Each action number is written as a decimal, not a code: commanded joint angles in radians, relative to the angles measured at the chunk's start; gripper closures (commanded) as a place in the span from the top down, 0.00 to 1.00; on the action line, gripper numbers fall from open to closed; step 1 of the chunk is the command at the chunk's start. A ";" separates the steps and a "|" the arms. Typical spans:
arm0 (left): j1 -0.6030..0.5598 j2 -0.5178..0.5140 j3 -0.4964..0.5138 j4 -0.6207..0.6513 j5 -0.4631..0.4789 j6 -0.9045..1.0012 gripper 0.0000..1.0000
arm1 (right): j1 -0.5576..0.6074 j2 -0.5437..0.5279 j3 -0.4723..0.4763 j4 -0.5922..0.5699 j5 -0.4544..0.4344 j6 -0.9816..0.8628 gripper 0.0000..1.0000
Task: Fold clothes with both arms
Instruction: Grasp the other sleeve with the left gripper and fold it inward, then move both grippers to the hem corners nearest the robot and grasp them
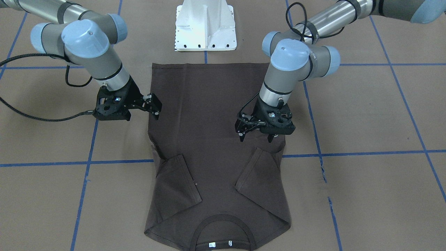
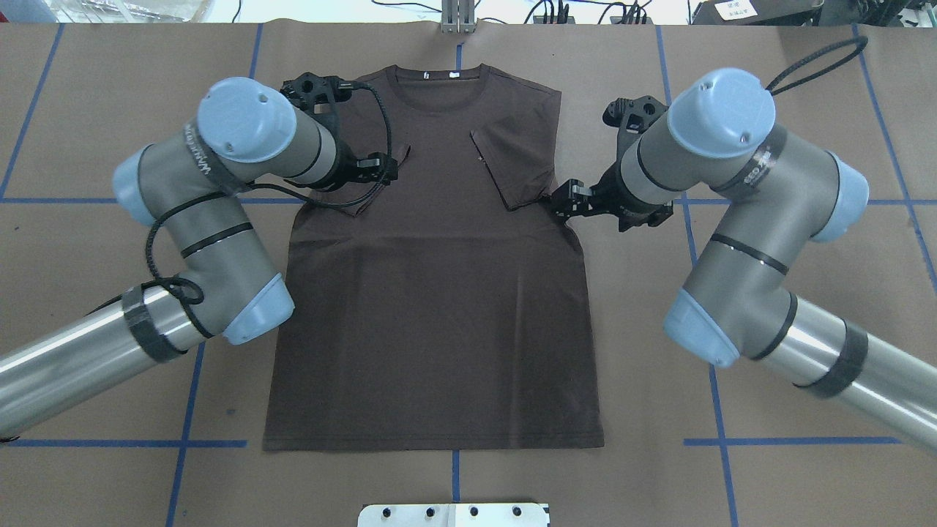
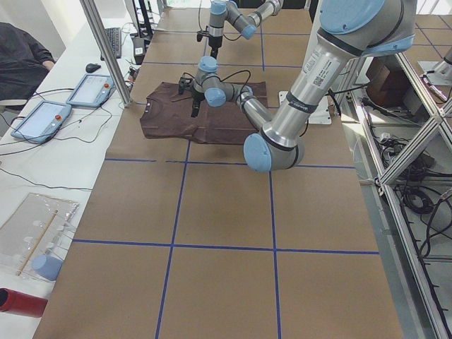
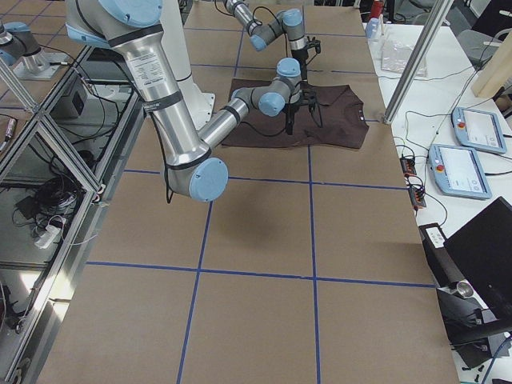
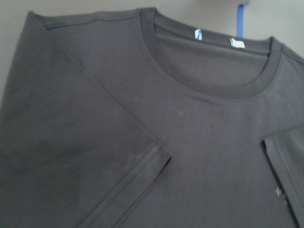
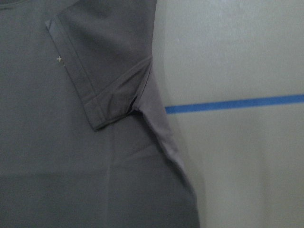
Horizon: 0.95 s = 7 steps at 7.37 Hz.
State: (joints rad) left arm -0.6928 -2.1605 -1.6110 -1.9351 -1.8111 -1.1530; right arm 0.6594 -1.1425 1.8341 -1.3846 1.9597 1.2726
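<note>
Brown desk (image 2: 768, 483), blue tape (image 2: 95, 443) grid. Left arm (image 2: 212, 241) enters overhead frame lower left, right arm (image 2: 739, 212) lower right. Dark brown T-shirt (image 2: 439, 315) flat at centre, collar (image 2: 433, 110) toward top edge, sleeves (image 1: 177, 181) folded inward onto chest. Left hand (image 1: 256, 136) over shirt's upper left, fingers spread, empty. Right hand (image 1: 157, 108) at shirt's right edge, spread, empty. White labels (image 2: 425, 75) inside collar.

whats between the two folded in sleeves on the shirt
Just bare shirt front between the sleeves, nothing lying on it; clearest in the front-facing view.
</note>
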 commanded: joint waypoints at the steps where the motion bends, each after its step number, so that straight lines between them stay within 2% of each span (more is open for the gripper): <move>1: -0.007 0.082 -0.118 0.024 -0.007 0.018 1.00 | -0.236 -0.136 0.176 -0.002 -0.182 0.234 1.00; 2: -0.008 0.091 -0.122 0.024 -0.007 0.018 1.00 | -0.335 -0.160 0.180 -0.004 -0.265 0.302 1.00; 3: -0.010 0.096 -0.124 0.024 -0.005 0.018 1.00 | -0.395 -0.201 0.182 -0.002 -0.309 0.347 1.00; 5: -0.010 0.099 -0.129 0.022 -0.005 0.018 1.00 | -0.451 -0.262 0.209 -0.001 -0.329 0.355 1.00; 7: -0.008 0.099 -0.130 0.022 -0.004 0.018 1.00 | -0.481 -0.266 0.208 -0.002 -0.326 0.356 0.99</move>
State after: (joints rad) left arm -0.7016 -2.0621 -1.7396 -1.9128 -1.8159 -1.1358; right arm 0.2008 -1.4028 2.0404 -1.3855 1.6345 1.6264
